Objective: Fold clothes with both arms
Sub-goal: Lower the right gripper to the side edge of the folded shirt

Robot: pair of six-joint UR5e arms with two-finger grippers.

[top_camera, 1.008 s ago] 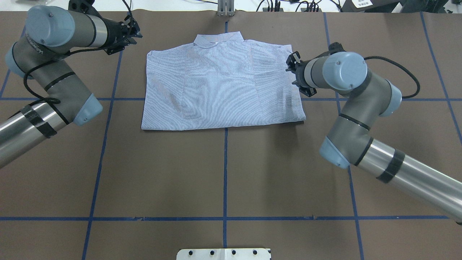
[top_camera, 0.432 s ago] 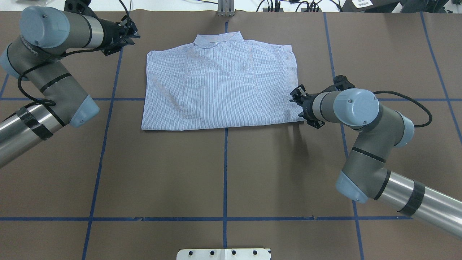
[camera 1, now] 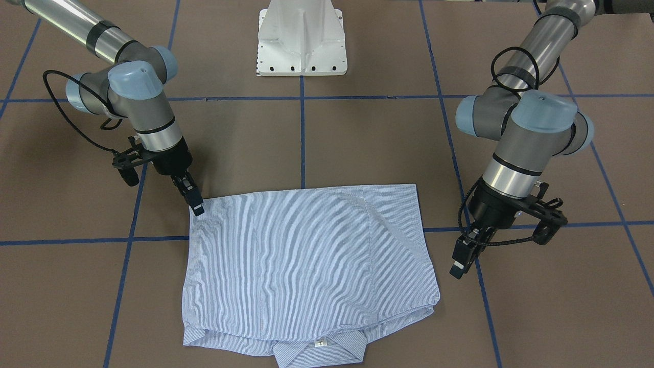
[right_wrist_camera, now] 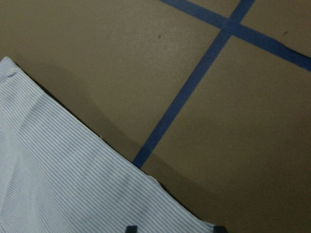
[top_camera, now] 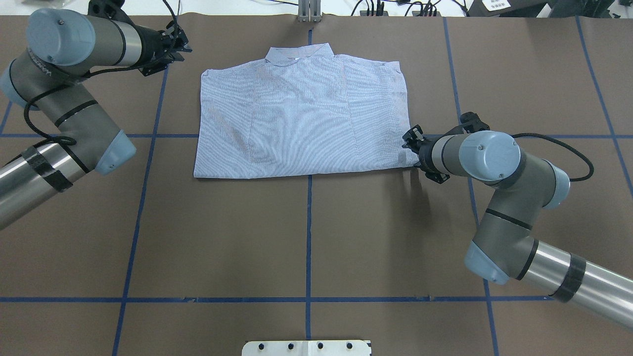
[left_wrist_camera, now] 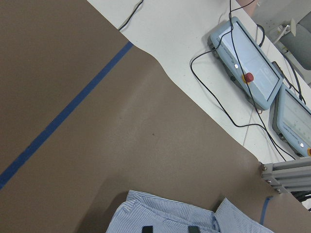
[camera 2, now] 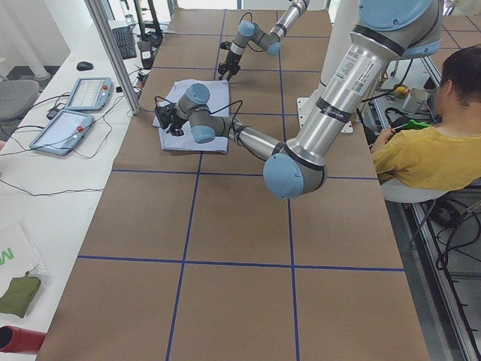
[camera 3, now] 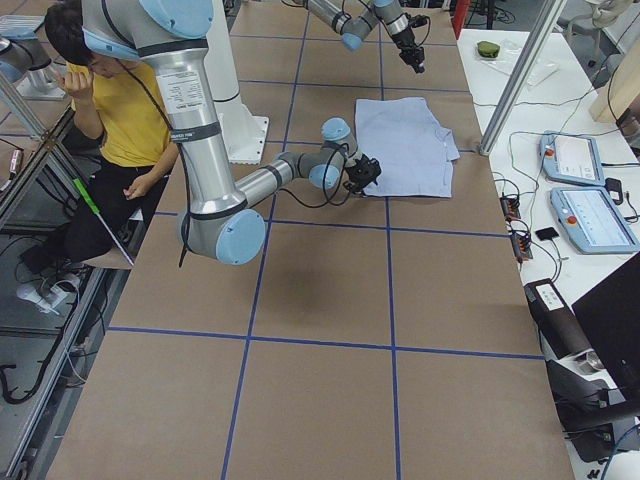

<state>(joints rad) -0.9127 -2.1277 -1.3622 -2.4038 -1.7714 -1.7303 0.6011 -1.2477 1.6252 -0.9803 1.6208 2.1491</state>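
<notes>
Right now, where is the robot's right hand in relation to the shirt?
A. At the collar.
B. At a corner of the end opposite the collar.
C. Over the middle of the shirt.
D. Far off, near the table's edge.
B: the right hand has its tips at a corner of the shirt, at the end away from the collar.

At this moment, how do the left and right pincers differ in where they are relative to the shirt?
The right pincer is at the shirt's edge, at the corner nearest the robot; the left pincer is off the cloth, over bare table. The right pincer is at the end away from the collar, the left pincer beside the collar end. Both have jaws apart, holding nothing.
</notes>
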